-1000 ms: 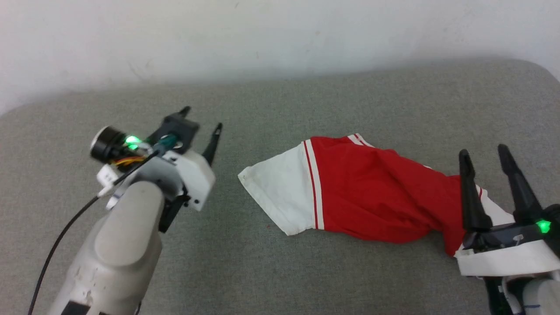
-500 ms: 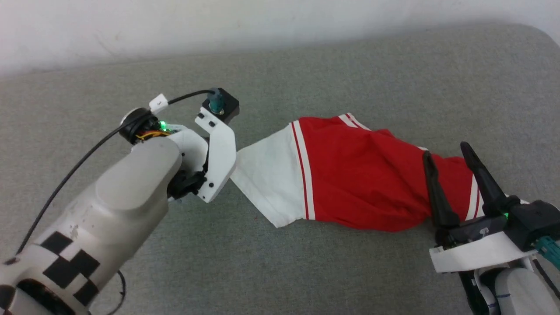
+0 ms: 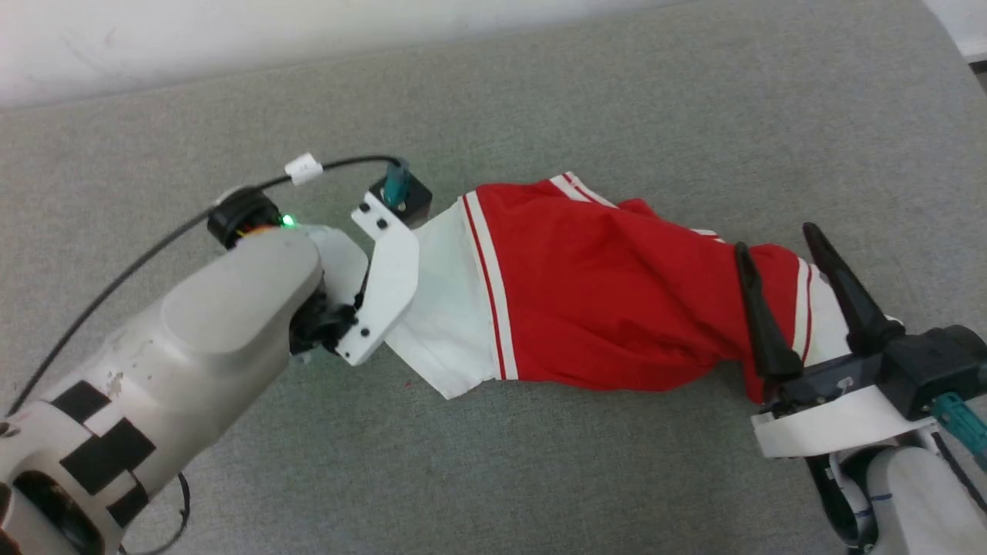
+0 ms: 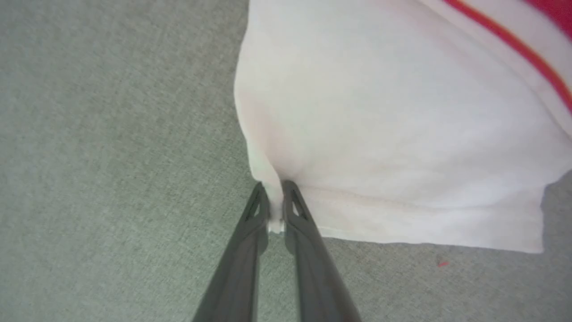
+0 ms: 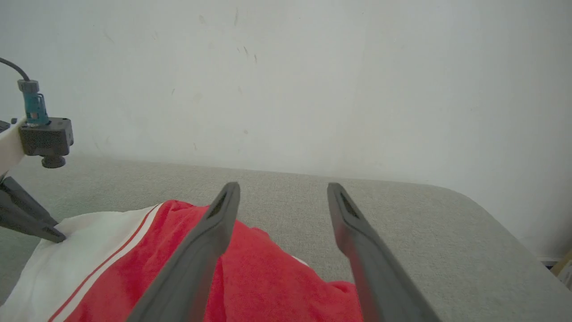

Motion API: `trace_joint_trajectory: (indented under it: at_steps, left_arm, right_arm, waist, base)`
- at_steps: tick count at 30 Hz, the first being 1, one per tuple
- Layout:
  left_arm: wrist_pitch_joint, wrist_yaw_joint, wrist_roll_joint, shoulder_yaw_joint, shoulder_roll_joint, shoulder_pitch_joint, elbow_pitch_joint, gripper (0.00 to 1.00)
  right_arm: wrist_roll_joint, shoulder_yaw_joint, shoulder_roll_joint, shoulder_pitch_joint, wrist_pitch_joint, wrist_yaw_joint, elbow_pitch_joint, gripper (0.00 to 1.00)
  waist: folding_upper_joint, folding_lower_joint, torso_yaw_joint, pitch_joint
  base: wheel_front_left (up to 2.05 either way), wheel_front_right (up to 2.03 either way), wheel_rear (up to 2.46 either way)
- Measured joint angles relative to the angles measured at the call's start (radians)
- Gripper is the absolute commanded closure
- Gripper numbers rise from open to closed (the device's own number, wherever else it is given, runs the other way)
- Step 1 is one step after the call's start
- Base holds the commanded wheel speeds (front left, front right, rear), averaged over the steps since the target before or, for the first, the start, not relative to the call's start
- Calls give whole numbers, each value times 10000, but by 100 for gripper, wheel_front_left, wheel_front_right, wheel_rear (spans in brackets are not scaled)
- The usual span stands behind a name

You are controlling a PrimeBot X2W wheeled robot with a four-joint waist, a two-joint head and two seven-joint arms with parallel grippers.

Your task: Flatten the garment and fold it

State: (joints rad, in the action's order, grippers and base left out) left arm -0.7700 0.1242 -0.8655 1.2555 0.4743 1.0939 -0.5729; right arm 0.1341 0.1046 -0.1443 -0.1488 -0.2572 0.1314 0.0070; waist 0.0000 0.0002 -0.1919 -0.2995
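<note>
The garment (image 3: 617,308) lay bunched, neither flattened nor folded — left gripper (image 4: 275,190) pinched on its white sleeve (image 4: 393,116), right gripper (image 3: 775,237) spread empty above the other end

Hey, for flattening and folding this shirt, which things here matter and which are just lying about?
Part of the job: red jersey T-shirt; its white sleeve, pinched at the corner by the left gripper; right gripper, open at the other end; grey padded surface under it.
Just there: white wall; small red speck on the surface; black cable on the left arm.
</note>
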Motion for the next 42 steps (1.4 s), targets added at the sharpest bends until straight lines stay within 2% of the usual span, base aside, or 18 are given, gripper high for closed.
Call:
trace_joint_trajectory:
  at_steps: [5,9,14,16,19,24,27,30,33,37,42]
  left_arm:
    - [594,-2,-242,109,150,-309,84,100]
    - [1287,0,-500,199,566,-552,19,100]
    - [2046,0,-949,203,1195,-639,56,100]
    - [2217,0,-1057,205,1379,-653,90,100]
    - [2416,0,-1168,199,1574,-713,140,100]
    - [2637,0,-1202,207,1576,-887,148,100]
    - [2777,0,-1202,207,1519,-907,128,100]
    - [2869,0,-1198,209,1417,-906,94,100]
    - [2959,0,-1177,211,1267,-884,88,100]
    - [3039,0,-1133,215,1175,-827,46,100]
    - [3126,0,-1095,215,1081,-674,2,100]
  right_arm:
    - [-63,-192,-288,19,0,0,58,0]
    - [-63,-477,-886,16,0,0,105,0]
    - [61,-571,-2096,-21,13,0,522,0]
    - [247,-336,-2725,-158,389,0,685,0]
    - [802,332,-3751,-534,1601,0,706,0]
    - [2621,2224,-5806,-1184,5218,0,809,0]
    - [3977,3231,-6654,-1619,7492,0,817,0]
    - [4800,3927,-7204,-2099,8968,0,932,0]
    - [5463,4282,-7229,-2461,9752,0,1354,0]
    - [6157,4713,-6723,-2572,10207,0,2253,0]
    - [6224,5219,-6119,-2697,9814,15,3382,0]
  waist:
    - [0,-1,-33,318]
    - [0,-1,107,722]
    - [0,-3,522,1150]
    - [0,-4,716,1268]
    - [0,-3,991,1402]
    - [0,-3,1353,1525]
    - [0,-3,1481,1528]
    - [0,-2,1531,1433]
    - [0,-2,1563,1298]
    - [0,-1,1613,1087]
    - [0,-3,1682,839]
  base:
    - [0,0,0]
    - [0,0,0]
    - [0,0,0]
    - [0,0,0]
    - [0,0,0]
    - [0,0,0]
    - [0,0,0]
    - [0,0,0]
    - [0,0,0]
    - [0,0,0]
    - [0,0,0]
